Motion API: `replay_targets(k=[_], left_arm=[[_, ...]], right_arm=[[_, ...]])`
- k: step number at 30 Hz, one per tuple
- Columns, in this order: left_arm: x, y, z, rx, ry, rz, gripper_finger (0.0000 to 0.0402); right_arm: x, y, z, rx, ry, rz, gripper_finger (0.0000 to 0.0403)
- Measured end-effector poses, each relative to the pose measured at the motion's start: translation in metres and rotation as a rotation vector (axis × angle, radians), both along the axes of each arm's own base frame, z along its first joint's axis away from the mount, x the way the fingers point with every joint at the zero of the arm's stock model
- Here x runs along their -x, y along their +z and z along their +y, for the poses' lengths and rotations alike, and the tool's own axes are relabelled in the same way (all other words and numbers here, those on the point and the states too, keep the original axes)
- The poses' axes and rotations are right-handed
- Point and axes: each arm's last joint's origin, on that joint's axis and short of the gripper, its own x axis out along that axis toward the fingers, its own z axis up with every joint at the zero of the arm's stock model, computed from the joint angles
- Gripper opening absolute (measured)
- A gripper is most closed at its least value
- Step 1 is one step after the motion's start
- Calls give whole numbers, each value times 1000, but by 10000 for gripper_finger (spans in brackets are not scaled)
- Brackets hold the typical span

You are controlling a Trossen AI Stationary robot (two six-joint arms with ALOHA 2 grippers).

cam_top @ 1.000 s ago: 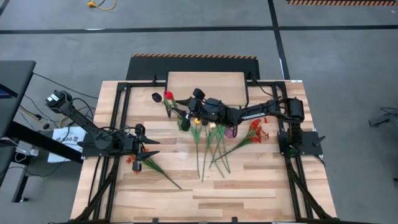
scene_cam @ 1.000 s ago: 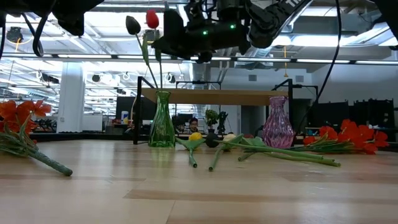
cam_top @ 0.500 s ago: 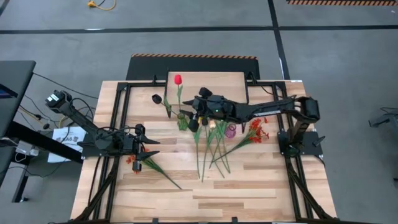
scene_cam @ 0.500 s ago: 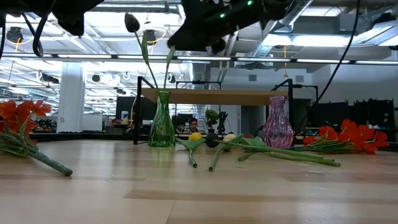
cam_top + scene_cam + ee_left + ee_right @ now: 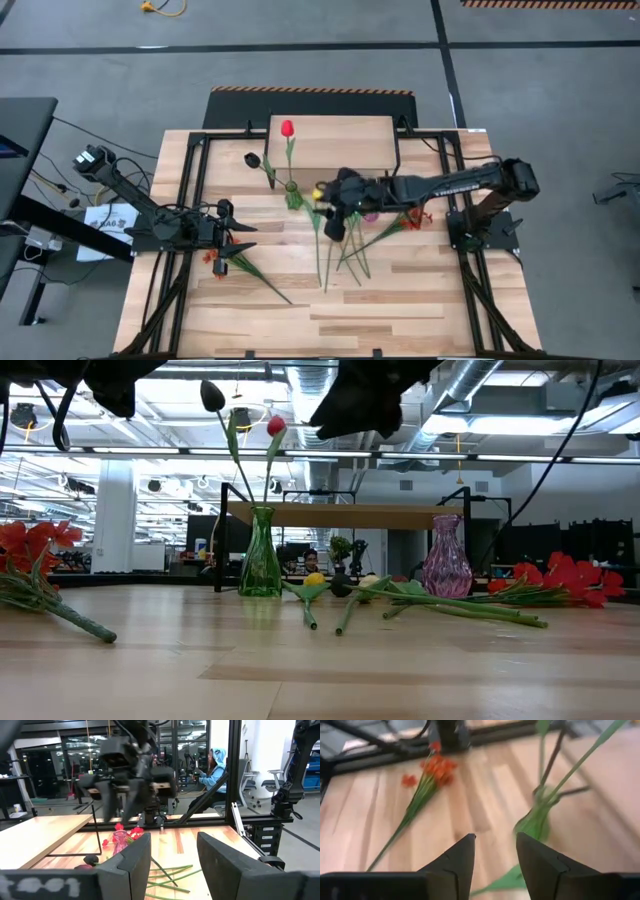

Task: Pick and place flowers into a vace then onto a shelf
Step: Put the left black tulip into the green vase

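The green vase [image 5: 260, 552] stands on the table [image 5: 400, 310] just in front of the shelf [image 5: 335, 140], near its left end. A red tulip [image 5: 287, 128] and a black tulip [image 5: 251, 158] stand in the vase, the red head leaning back over the shelf and the black one out past its left end. The shelf sits at the far edge of the table, and its wood top is bare.

The right gripper [image 5: 335, 218] hangs high over the middle of the table, just right of the green vase. Its fingers [image 5: 457, 857] are spread, with nothing between them. Under it, more tulips [image 5: 335, 245] lie flat, with their stems pointing to the near edge. A pink vase [image 5: 446, 558] stands to the right of them, in front of the shelf's right end. A red spray [image 5: 408, 215] lies beside the pink vase, near the right arm's base.

The left gripper [image 5: 237, 241] waits by the left side of the table. Its fingers [image 5: 131, 862] are apart and hold nothing. Another red spray [image 5: 238, 262] lies just beside it, with its stem running toward the near edge.

The near half of the table is open wood. Black rails run along the left and right edges.
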Motion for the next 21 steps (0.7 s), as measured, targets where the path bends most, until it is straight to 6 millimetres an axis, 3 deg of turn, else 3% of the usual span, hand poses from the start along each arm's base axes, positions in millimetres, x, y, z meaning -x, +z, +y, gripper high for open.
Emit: replay_targets(k=[8, 14, 21], left_arm=[[0, -1, 0, -5, -1, 7, 149], [0, -1, 0, -3, -8, 12, 149], [0, -1, -1, 13, -19, 8, 149]], right_arm=[[-16, -42, 23, -56, -29, 106, 131], [-28, -78, 21, -66, -216, 169, 136], [-30, -95, 9, -136, -317, 222, 137]])
